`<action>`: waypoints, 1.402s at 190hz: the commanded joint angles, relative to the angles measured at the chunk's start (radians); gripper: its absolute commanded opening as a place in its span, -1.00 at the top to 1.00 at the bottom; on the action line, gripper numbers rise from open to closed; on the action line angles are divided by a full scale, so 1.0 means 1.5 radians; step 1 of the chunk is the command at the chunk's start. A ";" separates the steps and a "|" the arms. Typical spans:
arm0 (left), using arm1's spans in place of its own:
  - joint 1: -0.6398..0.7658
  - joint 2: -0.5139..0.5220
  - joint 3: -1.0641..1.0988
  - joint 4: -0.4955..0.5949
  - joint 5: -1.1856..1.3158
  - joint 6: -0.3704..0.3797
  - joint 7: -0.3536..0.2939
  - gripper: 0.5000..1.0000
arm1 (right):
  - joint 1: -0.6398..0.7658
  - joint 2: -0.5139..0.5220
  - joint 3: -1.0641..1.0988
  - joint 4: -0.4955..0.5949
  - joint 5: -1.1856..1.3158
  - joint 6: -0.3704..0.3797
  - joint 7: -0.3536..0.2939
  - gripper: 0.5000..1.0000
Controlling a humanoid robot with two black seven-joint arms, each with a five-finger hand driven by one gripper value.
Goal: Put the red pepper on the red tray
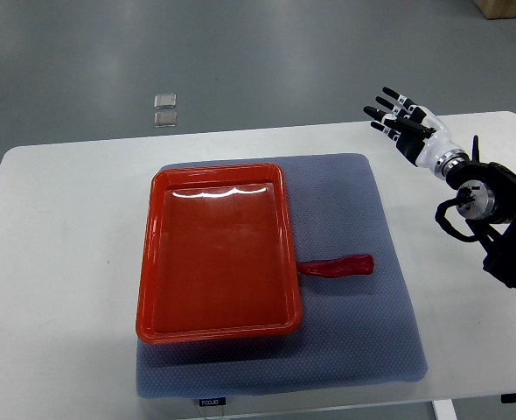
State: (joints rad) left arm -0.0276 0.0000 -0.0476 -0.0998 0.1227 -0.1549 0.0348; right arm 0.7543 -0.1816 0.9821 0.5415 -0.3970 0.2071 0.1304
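White counter (57, 262) carries a blue-grey mat (363, 332). Red tray (216, 254) sits on the mat's left part, holding nothing. Red pepper (338, 266) lies on the mat just right of the tray, one end touching its rim. Farther back, the right hand (404, 121) hovers over the counter's far right corner, fingers spread, grasping nothing, well apart from the pepper.
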 commanded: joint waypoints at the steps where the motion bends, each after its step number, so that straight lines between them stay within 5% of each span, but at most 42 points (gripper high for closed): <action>1: 0.001 0.000 -0.001 0.003 0.000 0.001 0.000 -1.00 | 0.000 -0.001 -0.001 0.000 0.001 0.000 0.000 -0.65; 103: 0.001 0.000 0.000 0.000 0.000 0.001 0.000 -1.00 | 0.000 -0.002 -0.004 0.001 0.000 0.013 0.000 -0.65; 181: 0.001 0.000 0.000 0.000 0.000 0.000 0.000 -1.00 | 0.010 -0.021 -0.041 0.005 -0.033 0.108 -0.001 -0.65; 266: 0.001 0.000 0.000 0.002 0.000 0.001 0.000 -1.00 | 0.012 -0.022 -0.040 0.012 -0.076 0.111 -0.001 -0.65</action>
State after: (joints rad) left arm -0.0261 0.0000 -0.0475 -0.0987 0.1226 -0.1541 0.0353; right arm 0.7730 -0.2134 0.9217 0.5580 -0.4854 0.3743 0.1288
